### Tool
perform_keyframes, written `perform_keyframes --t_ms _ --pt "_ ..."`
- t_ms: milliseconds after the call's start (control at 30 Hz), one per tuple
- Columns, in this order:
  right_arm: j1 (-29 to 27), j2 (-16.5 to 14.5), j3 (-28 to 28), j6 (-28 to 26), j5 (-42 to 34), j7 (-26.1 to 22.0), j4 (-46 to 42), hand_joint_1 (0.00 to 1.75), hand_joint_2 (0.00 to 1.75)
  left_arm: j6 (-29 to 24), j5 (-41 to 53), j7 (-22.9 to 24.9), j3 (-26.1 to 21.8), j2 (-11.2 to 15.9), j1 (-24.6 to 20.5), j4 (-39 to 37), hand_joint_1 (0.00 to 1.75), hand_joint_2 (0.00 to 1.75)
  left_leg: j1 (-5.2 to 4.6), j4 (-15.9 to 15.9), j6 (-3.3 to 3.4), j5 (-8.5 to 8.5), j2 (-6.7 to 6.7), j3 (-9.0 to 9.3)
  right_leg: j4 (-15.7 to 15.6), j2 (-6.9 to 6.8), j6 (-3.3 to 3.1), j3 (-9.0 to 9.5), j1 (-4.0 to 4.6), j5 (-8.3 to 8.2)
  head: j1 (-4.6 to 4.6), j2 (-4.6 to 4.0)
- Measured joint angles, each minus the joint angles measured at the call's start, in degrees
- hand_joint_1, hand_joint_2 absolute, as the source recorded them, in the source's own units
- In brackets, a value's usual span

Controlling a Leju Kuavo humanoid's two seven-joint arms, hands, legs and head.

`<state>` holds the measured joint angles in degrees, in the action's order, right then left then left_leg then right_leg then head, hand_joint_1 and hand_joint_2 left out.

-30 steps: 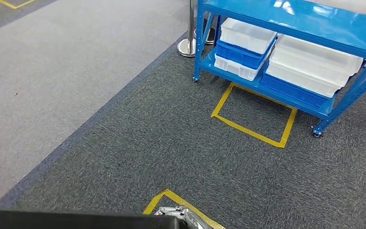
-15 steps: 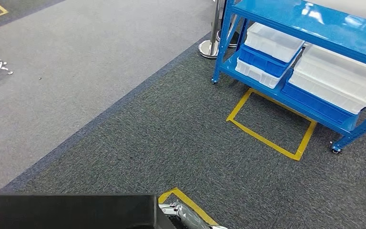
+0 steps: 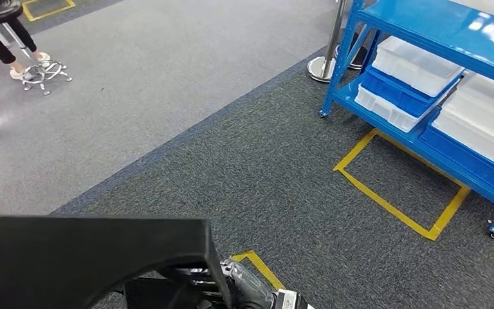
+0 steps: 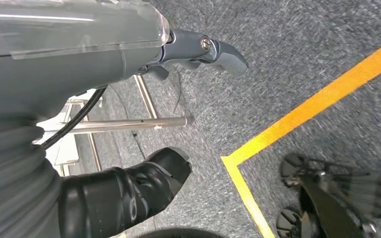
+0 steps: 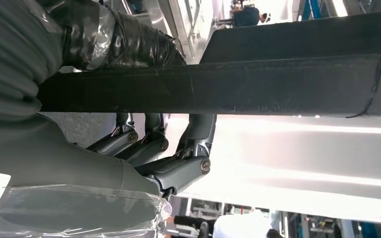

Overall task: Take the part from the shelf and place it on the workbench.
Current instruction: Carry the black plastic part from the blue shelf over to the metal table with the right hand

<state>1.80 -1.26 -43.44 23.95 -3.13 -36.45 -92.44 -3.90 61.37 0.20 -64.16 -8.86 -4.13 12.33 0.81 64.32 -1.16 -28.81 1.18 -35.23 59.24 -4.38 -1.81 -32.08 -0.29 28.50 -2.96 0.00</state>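
Black part low in front; blue shelf stands right.

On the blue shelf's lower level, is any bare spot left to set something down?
Hardly: the blue metal shelf has its lower level crowded with stacked white and blue plastic bins. Bare room is the dark carpet inside the yellow tape rectangle bordering the shelf's front.
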Motion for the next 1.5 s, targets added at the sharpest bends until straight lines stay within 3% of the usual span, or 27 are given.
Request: perform_keyframes --t_ms 67,100,167,233,300,367,400,433,467,533,600,667,733,833,900,933,967,1033,1100,1200,1267,1333,1400,1433,1467,1500 --pt "-1.4 0.7 0.2 -0.1 0.9 -1.1 -0.6 1.75 1.75 -0.2 0.7 0.2 0.1 -0.1 -0.1 0.0 0.00 1.75 -0.45 -5.5 0.78 1.64 1.51 2.82 0.0 -0.89 0.42 0.14 0.19 0.10 -0.03 0.00" --pt "-1.9 1.0 0.2 -0.1 1.3 -1.6 -0.8 1.75 1.75 -0.3 0.8 0.3 0.2 -0.2 -0.1 0.0 0.00 1.75 -0.67 -6.2 1.09 1.61 1.73 3.01 0.0 -1.22 0.68 0.17 0.23 0.10 -0.04 0.00" --pt "-2.5 1.4 0.3 0.1 1.8 -2.1 -1.2 1.75 1.75 -0.4 1.0 0.3 0.2 -0.4 0.0 0.0 0.00 1.75 -0.60 -6.6 1.67 1.97 0.85 3.00 -0.1 -1.61 1.33 0.33 0.20 0.12 -0.03 0.00" --pt "-2.8 1.6 0.5 0.3 2.0 -2.2 -1.7 1.75 1.75 -0.5 1.1 0.3 0.3 -0.6 0.0 0.0 0.00 1.75 -0.24 -7.4 2.37 2.55 -0.04 3.42 1.5 0.19 1.99 -0.09 0.07 1.45 -0.08 0.00" --pt "-3.3 1.9 0.7 0.4 2.0 -2.2 -2.0 1.75 1.75 -0.5 1.3 0.0 0.4 -0.8 -0.1 0.0 0.00 1.75 -0.08 -7.8 2.83 2.94 -0.98 3.54 7.2 2.98 2.38 -2.54 -0.15 4.85 -0.13 0.00" --pt "-4.2 2.1 1.0 0.5 2.1 -2.2 -2.2 1.75 1.75 -0.5 1.7 -0.4 0.6 -0.8 -0.2 0.0 0.00 1.75 -0.09 -7.6 2.95 3.02 -2.21 3.31 13.7 3.97 2.51 -5.71 -0.28 7.46 -0.13 0.00" --pt "-4.6 2.3 1.2 0.5 2.1 -2.2 -2.3 1.75 1.75 -0.5 1.9 -0.5 0.8 -0.8 -0.2 0.0 0.00 1.75 -0.10 -7.5 2.93 3.01 -2.93 3.24 14.9 4.09 2.55 -6.36 -0.35 7.29 -0.13 0.00" --pt "-4.9 2.5 1.4 0.5 2.1 -2.1 -2.4 1.75 1.75 -0.5 2.1 -0.5 1.0 -0.8 -0.2 0.0 0.00 1.75 -0.08 -7.3 2.87 2.96 -3.70 3.21 13.8 4.22 2.55 -5.96 -0.44 5.97 -0.14 0.00" --pt "-5.1 2.6 1.5 0.5 2.1 -2.1 -2.6 1.75 1.75 -0.5 2.2 -0.5 1.1 -0.9 -0.1 0.0 0.00 1.75 -0.07 -7.0 2.74 2.88 -4.45 3.20 10.8 4.55 2.52 -4.59 -0.55 3.88 -0.13 0.00" --pt "-5.4 2.8 1.7 0.4 2.1 -2.1 -3.0 1.75 1.75 -0.5 2.4 -0.5 1.4 -1.1 -0.2 0.0 0.00 1.75 -0.08 -6.2 2.26 2.58 -5.69 2.83 3.7 7.11 2.36 -1.46 -0.85 0.78 -0.13 0.00" --pt "-5.7 3.0 1.9 0.4 2.1 -2.1 -3.3 1.75 1.75 -0.5 2.4 -0.5 1.5 -1.2 -0.2 0.0 0.00 1.75 -0.01 -5.7 1.51 2.48 -6.69 2.07 0.9 9.03 2.11 -0.45 -0.82 0.18 -0.10 0.00" --pt "-5.9 3.1 2.0 0.3 2.1 -2.1 -3.6 1.75 1.75 -0.6 2.5 -0.3 1.5 -1.2 -0.1 0.0 0.00 1.75 0.23 -5.8 0.70 2.67 -7.70 1.52 0.7 8.18 1.60 -0.57 -0.66 -0.01 -0.07 0.00" --pt "-6.1 3.1 2.1 0.0 2.1 -2.2 -3.8 1.75 1.75 -0.6 3.0 0.1 1.6 -1.3 0.0 0.0 0.00 1.75 0.21 -4.6 0.12 1.91 -6.38 0.88 0.1 6.80 0.87 -0.23 -0.86 -0.23 0.02 0.00" --pt "-6.6 3.1 2.5 -1.0 2.1 -2.4 -4.1 1.75 1.75 -0.5 3.8 0.4 2.0 -1.4 -0.2 0.0 0.00 1.75 0.22 4.5 -0.50 -2.91 -2.49 -3.45 -0.2 4.30 0.20 0.04 -0.79 -0.16 0.23 0.00" --pt "-7.0 3.2 2.6 -2.1 2.2 -2.4 -4.5 1.75 1.75 -0.5 4.2 0.0 2.5 -1.4 -0.1 0.0 0.00 1.75 0.34 9.6 -0.74 -4.51 -1.78 -6.00 -0.1 2.69 0.12 0.06 -0.62 -0.01 0.23 0.00" --pt "-7.1 3.2 2.6 -2.7 2.2 -2.3 -4.8 1.75 1.75 -0.5 4.3 -0.3 2.7 -1.4 0.0 0.0 0.00 1.75 0.35 9.2 -0.73 -3.70 -1.59 -5.75 -0.1 2.00 0.15 0.12 -0.58 0.07 0.23 0.00" --pt "-7.2 3.2 2.6 -3.2 2.2 -2.2 -5.1 1.75 1.75 -0.4 4.3 -0.7 2.8 -1.4 0.0 0.0 0.00 1.75 0.34 6.6 -0.60 -1.98 -1.23 -4.34 -0.1 1.37 0.23 0.25 -0.55 0.18 0.23 0.00" --pt "-7.3 3.4 2.6 -3.8 2.1 -2.0 -5.7 1.75 1.75 -0.3 4.4 -1.1 2.9 -1.4 0.0 0.0 0.00 1.75 0.00 -1.2 0.02 1.41 0.95 -0.10 -0.1 0.29 0.55 0.64 -0.39 0.44 0.22 0.00" --pt "-7.4 3.6 2.6 -4.3 2.0 -2.0 -6.3 1.75 1.75 -0.1 4.6 -1.2 3.0 -1.4 -0.2 0.0 0.00 1.75 -0.52 -5.4 0.84 2.51 2.56 2.10 -0.2 -0.52 1.08 0.91 -0.19 0.66 0.21 0.00" --pt "-7.5 3.8 2.6 -4.7 1.8 -2.1 -6.7 1.75 1.75 0.2 4.9 -1.0 3.3 -1.4 -0.2 0.0 0.00 1.75 -0.59 -6.0 1.75 2.57 1.42 2.04 -0.3 -1.33 2.09 1.30 -0.12 0.86 0.19 0.00" --pt "-7.5 4.0 2.5 -4.9 1.8 -2.2 -7.0 1.75 1.75 0.2 5.0 -0.9 3.4 -1.5 0.0 0.0 0.00 1.75 -0.30 -6.7 2.43 2.90 0.44 2.46 1.3 0.50 2.68 0.86 -0.24 2.30 0.13 0.00" --pt "-7.6 4.2 2.5 -5.2 1.8 -2.3 -7.3 1.75 1.75 0.2 5.2 -0.9 3.4 -1.6 -0.1 0.0 0.00 1.75 -0.24 -7.0 3.00 3.14 -0.52 2.61 7.3 3.24 2.92 -1.97 -0.40 5.69 0.06 0.00" --pt "-7.6 4.4 2.5 -5.5 1.7 -2.3 -7.3 1.75 1.75 0.2 5.4 -0.9 3.5 -1.6 -0.1 0.0 0.00 1.75 -0.33 -6.9 3.25 3.21 -1.75 2.43 14.1 4.11 2.92 -5.66 -0.42 8.13 0.05 0.00" --pt "-7.6 4.4 2.5 -5.6 1.7 -2.3 -7.3 1.75 1.75 0.2 5.4 -1.0 3.6 -1.6 -0.1 0.0 0.00 1.75 -0.37 -6.8 3.27 3.20 -2.47 2.41 15.4 4.22 2.88 -6.54 -0.42 7.85 0.05 0.00" --pt "-7.6 4.5 2.5 -5.6 1.7 -2.3 -7.4 1.75 1.75 0.3 5.4 -1.0 3.7 -1.6 -0.1 0.0 0.00 1.75 -0.38 -6.7 3.23 3.16 -3.25 2.45 14.1 4.37 2.76 -6.19 -0.42 6.25 0.05 0.00" --pt "-7.6 4.5 2.5 -5.6 1.7 -2.3 -7.4 1.75 1.75 0.3 5.4 -1.0 3.8 -1.7 -0.1 0.0 0.00 1.75 -0.39 -6.6 3.16 3.10 -4.03 2.52 10.9 4.82 2.54 -4.85 -0.41 3.90 0.05 0.00"
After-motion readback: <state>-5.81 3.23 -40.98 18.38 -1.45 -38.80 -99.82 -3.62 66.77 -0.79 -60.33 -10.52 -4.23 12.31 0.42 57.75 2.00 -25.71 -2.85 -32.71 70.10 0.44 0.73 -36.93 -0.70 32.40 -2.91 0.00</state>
